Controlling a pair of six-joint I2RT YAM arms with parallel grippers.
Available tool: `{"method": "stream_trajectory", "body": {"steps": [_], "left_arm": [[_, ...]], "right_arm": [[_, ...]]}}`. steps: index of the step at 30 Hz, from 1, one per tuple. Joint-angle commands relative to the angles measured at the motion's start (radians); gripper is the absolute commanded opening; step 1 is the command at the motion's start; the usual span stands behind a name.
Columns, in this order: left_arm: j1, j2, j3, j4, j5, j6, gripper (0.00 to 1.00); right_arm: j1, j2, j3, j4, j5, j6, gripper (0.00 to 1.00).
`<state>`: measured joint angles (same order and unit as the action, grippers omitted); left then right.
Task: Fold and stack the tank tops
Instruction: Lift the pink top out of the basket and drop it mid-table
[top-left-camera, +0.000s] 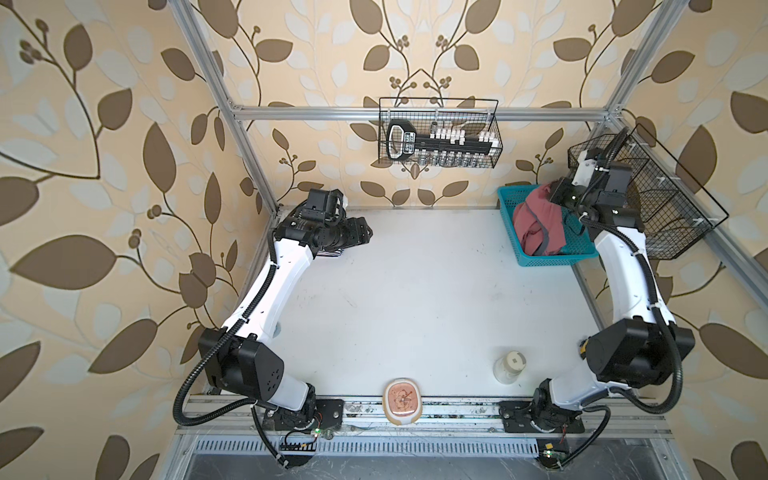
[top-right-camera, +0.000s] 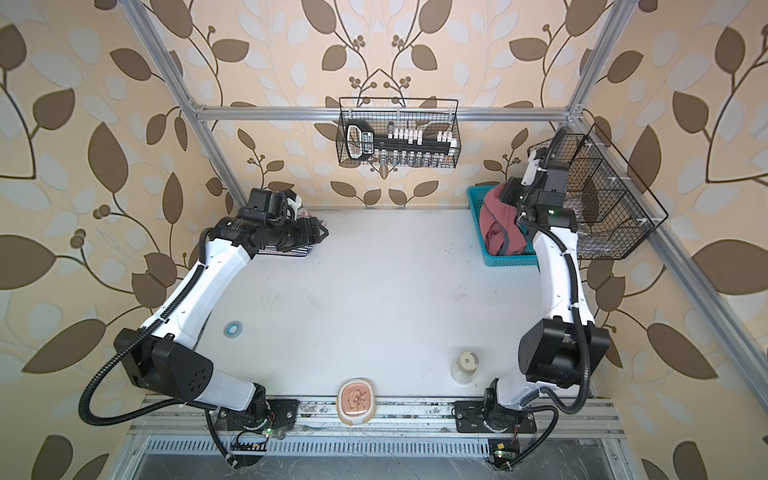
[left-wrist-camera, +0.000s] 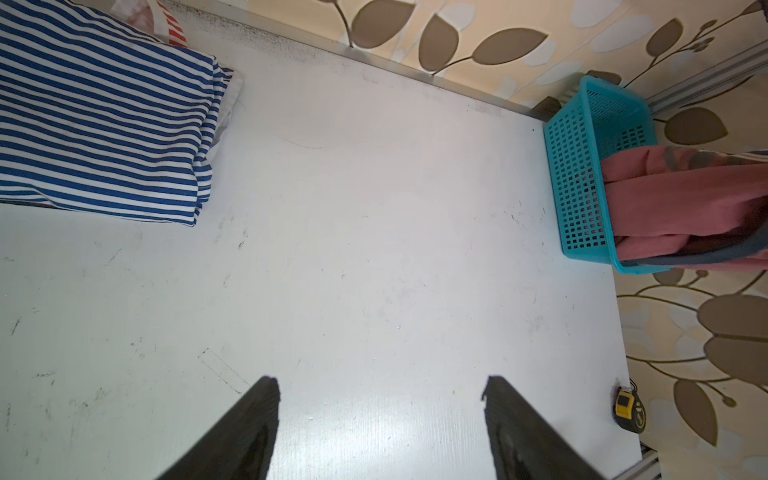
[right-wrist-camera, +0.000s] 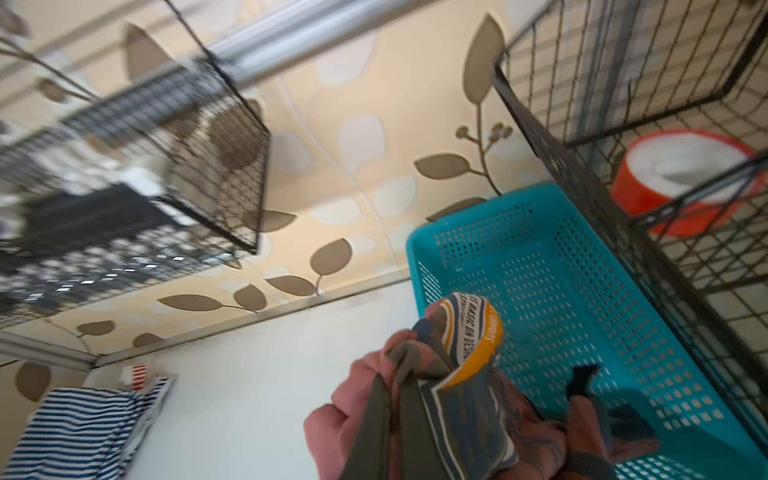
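Dusty red tank top (top-left-camera: 536, 224) in teal basket (top-left-camera: 510, 218), wire basket (top-left-camera: 673, 208) just beside

A: What kind of place is this?
B: A robot lab. Metal bars (top-left-camera: 415, 113) make a frame with leafy wallpaper (top-left-camera: 104, 166) behind, wire baskets (top-left-camera: 457, 160) hang on it, and robot arms (top-left-camera: 266, 286) sit fixed to a rail (top-left-camera: 449, 409) by a white table (top-left-camera: 415, 291).
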<state>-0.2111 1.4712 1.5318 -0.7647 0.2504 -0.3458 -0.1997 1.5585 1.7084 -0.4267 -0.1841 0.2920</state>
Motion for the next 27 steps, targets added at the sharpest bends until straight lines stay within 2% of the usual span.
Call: {"method": "stream_trajectory", "body": {"steps": [1, 9, 15, 20, 27], "left_arm": [[-0.009, -0.073, -0.012, 0.04, -0.018, 0.019, 0.79], [-0.009, -0.115, -0.046, 0.073, -0.023, 0.01, 0.79], [-0.008, -0.144, -0.072, 0.097, -0.028, 0.004, 0.8], [-0.008, -0.158, -0.096, 0.115, -0.026, -0.007, 0.8], [-0.009, -0.155, -0.123, 0.13, -0.011, -0.014, 0.8]], "right_arm": [[0.032, -0.073, 0.091, 0.097, -0.091, 0.023, 0.0], [0.122, -0.138, 0.263, 0.184, -0.252, 0.108, 0.0], [0.197, -0.155, 0.262, 0.283, -0.404, 0.227, 0.0], [0.266, -0.155, 0.125, 0.385, -0.511, 0.343, 0.0], [0.333, -0.102, -0.221, 0.446, -0.586, 0.432, 0.0]]}}
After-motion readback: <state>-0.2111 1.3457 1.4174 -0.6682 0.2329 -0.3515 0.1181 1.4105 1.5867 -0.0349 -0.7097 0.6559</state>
